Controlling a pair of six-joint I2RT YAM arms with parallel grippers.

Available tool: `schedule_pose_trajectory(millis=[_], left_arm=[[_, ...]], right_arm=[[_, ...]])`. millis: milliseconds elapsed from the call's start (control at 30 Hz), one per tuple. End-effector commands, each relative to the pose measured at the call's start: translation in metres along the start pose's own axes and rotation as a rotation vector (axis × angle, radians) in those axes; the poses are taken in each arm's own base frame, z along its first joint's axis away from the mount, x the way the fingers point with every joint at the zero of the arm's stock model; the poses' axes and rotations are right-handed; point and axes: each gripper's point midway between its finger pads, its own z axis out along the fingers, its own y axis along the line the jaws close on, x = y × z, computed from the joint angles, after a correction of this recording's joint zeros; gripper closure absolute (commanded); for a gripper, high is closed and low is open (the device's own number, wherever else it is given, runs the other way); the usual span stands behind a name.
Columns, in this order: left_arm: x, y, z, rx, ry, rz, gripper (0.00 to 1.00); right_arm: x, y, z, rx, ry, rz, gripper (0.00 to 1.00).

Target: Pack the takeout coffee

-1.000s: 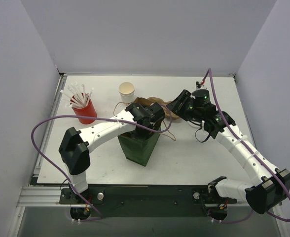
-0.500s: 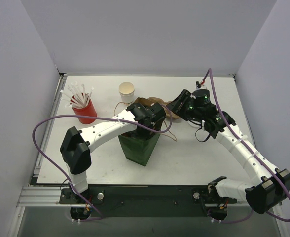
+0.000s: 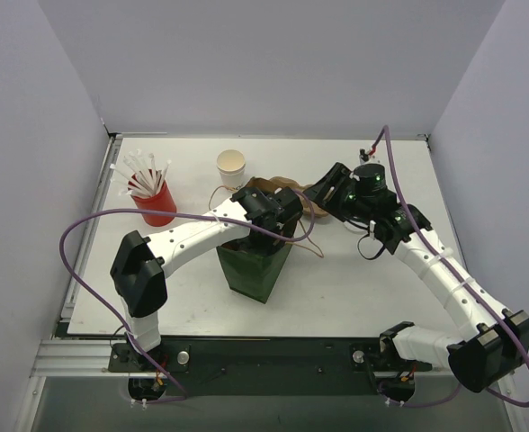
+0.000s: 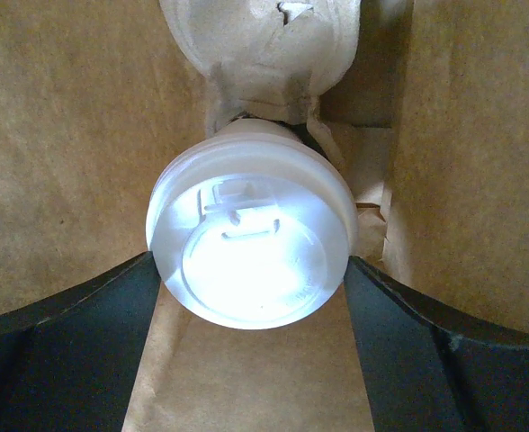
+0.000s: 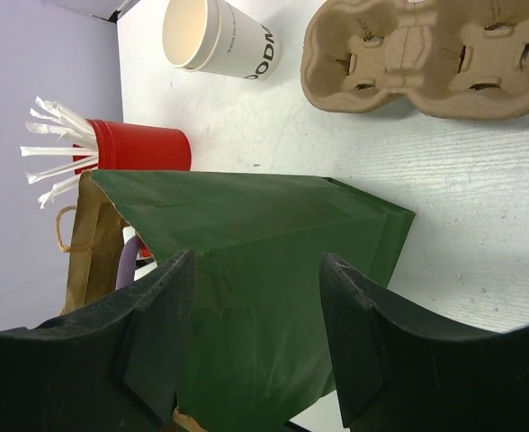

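Note:
The takeout coffee [image 4: 251, 256], a small white cup with a round white lid, is seen from above inside the brown interior of the paper bag [image 4: 58, 135]. My left gripper [image 4: 252, 263] is down in the bag's mouth [image 3: 266, 220], and its dark fingers [image 4: 85, 342] stand open on both sides of the cup just under the lid. The bag stands upright mid-table, green outside [image 3: 249, 268] [image 5: 264, 243]. My right gripper [image 5: 257, 265] is open and empty, level with the bag's right side [image 3: 317, 192] and a short way off it.
A red cup of white straws [image 3: 155, 202] [image 5: 143, 148] stands at the back left. A lidless white cup [image 3: 231, 166] [image 5: 219, 36] stands behind the bag. A brown pulp cup carrier [image 5: 426, 54] [image 3: 282, 184] lies behind the bag. A purple cable [image 3: 85, 225] loops at the left.
The right arm has shifted very slightly. The left arm stays in the bag's mouth with barely any movement.

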Motion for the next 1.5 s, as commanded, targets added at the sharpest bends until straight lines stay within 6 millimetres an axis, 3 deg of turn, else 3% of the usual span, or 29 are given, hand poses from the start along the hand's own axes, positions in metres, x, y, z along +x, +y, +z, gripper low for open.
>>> schedule_pose_trajectory(millis=[0,300,567,1000,1467], left_arm=[[0.000,-0.002,0.004,-0.010,0.020,0.001,0.07],[0.000,-0.001,-0.001,-0.002,0.012,0.002,0.03],[-0.004,0.000,-0.009,0.011,-0.012,0.001,0.03],[-0.007,0.000,-0.016,0.016,-0.028,0.006,0.03],[-0.008,0.000,-0.017,0.022,-0.031,0.006,0.02]], right_arm=[[-0.009,0.013,-0.010,-0.060,-0.030,0.001,0.47],[-0.007,0.015,-0.012,-0.082,-0.015,0.006,0.38],[-0.007,0.009,-0.014,-0.108,-0.009,0.045,0.38],[-0.003,0.025,-0.020,-0.340,-0.001,0.106,0.37],[0.005,0.026,-0.022,-0.380,0.019,0.073,0.35]])
